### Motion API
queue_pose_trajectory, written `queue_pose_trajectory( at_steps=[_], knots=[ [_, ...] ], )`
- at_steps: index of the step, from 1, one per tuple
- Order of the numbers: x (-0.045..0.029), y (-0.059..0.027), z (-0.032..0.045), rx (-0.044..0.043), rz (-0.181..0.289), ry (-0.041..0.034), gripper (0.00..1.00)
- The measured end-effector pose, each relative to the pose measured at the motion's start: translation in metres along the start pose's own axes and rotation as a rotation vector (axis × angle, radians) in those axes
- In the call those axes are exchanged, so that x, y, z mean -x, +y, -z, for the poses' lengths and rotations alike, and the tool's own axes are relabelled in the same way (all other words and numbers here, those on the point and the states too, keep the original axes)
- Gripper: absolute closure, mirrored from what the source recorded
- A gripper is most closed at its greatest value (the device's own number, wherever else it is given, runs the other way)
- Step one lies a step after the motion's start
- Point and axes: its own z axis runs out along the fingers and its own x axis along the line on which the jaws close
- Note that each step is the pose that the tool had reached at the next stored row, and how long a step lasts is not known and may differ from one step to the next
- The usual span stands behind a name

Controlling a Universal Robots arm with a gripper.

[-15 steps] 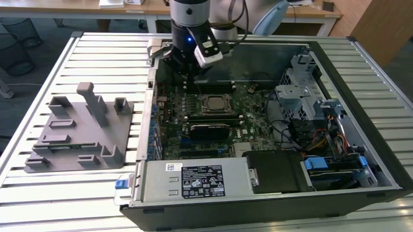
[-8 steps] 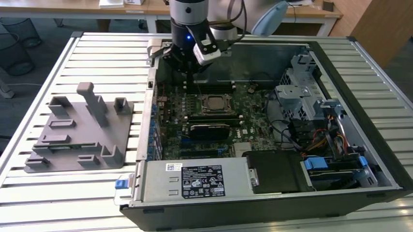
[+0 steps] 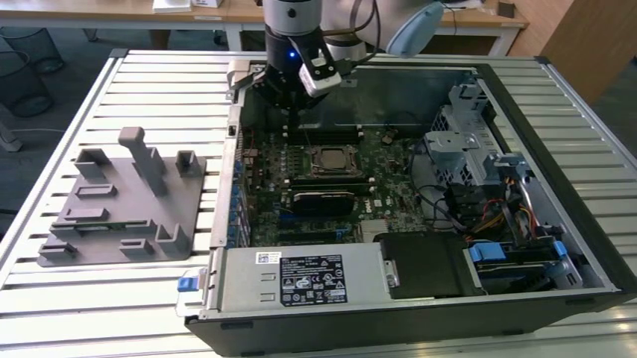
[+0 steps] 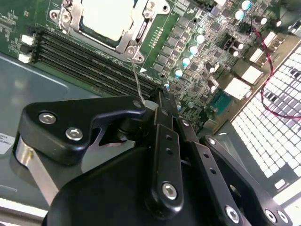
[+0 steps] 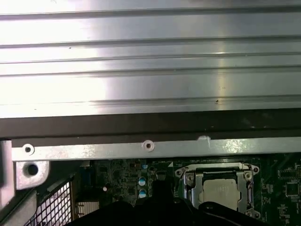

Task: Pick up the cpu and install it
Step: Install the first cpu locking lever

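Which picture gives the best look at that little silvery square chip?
The exterior view: the cpu sits whole in its socket on the motherboard. Both wrist views catch it partly, cut by the frame edge or by dark gripper parts.

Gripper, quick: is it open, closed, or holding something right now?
Gripper: fingers closed together, holding nothing I can see. It hangs inside the computer case, beside the cpu sitting in its socket.

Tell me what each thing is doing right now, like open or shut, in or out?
cpu: sitting in its socket on the board.
claw: pinched shut around a thin wire lever by the socket.
computer case: side open, insides showing.
grey tray: on the table beside the case.
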Motion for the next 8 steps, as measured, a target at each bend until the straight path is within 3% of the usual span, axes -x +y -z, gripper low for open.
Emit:
queue_pose_trajectory(
  at_steps=[4,8],
  knots=[
    [0.0027,0.0008,-0.0004,-0.0024,0.0,0.0001,0.89],
    [0.0137,0.0019,-0.0008,-0.0024,0.0,0.0,0.89]
  ],
)
